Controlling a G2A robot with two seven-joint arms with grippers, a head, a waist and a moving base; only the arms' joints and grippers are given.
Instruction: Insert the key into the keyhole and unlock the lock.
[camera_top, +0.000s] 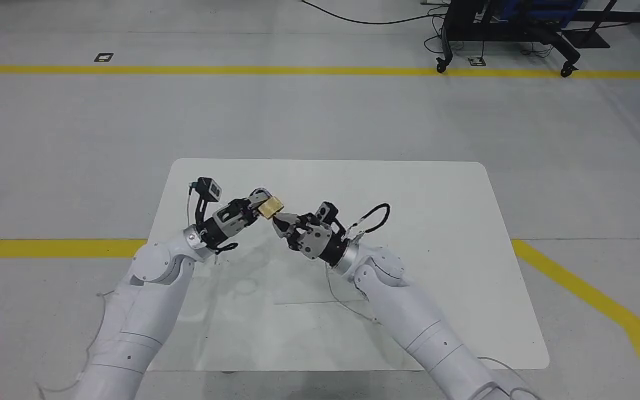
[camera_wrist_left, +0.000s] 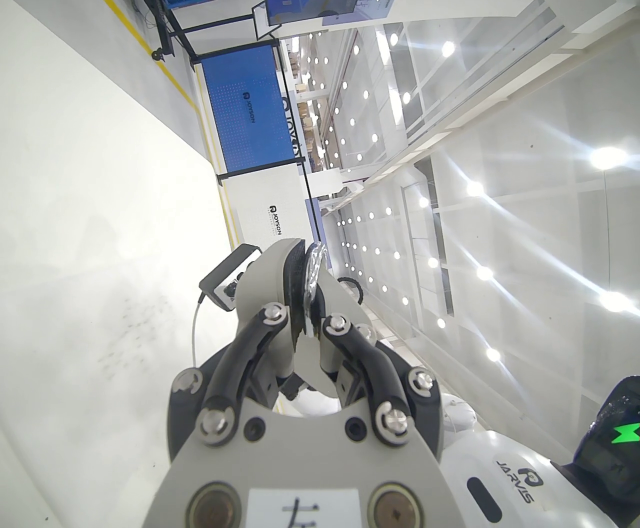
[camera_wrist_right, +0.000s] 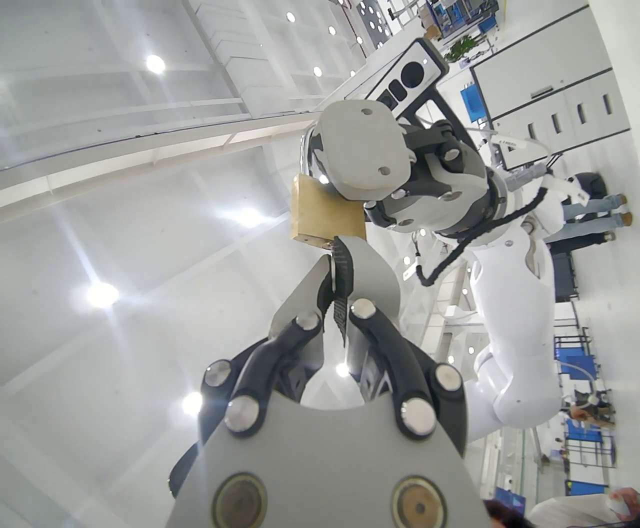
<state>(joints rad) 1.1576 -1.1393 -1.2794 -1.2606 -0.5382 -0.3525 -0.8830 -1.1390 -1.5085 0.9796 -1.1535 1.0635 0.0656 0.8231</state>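
Above the mid-left of the flat white tabletop (camera_top: 430, 200), both arms meet w/ the work lifted clear of the surface. Left claw (camera_top: 257, 200) has the small rectangular brass padlock (camera_top: 271, 207) by its silver steel shackle (camera_wrist_right: 304, 150), brass body sticking out to the right toward the other arm. Prob. held this way so the keyhole face is bare and pointed at the key, and so the body has sth. firm to react against when torque comes. Right claw (camera_top: 291, 224) sits just right of the lock and a bit nearer, tips aimed at the body's end face.

Left claw: pinched nearly closed, one pad either side of the thin shackle metal, nothing else in it. Right claw: also almost fully closed, pads (camera_wrist_right: 345, 267) clamped on a thin flat silver key (camera_wrist_right: 330, 259); only a sliver of it shows betw. them. Its tip is in the brass end face. The blade is in the keyhole.

Judgement: key already in the lock, unlock not yet done. Next the right claw opens and backs away, leaving the key in the lock. Such a thin pinch on the key could slip under a twist.
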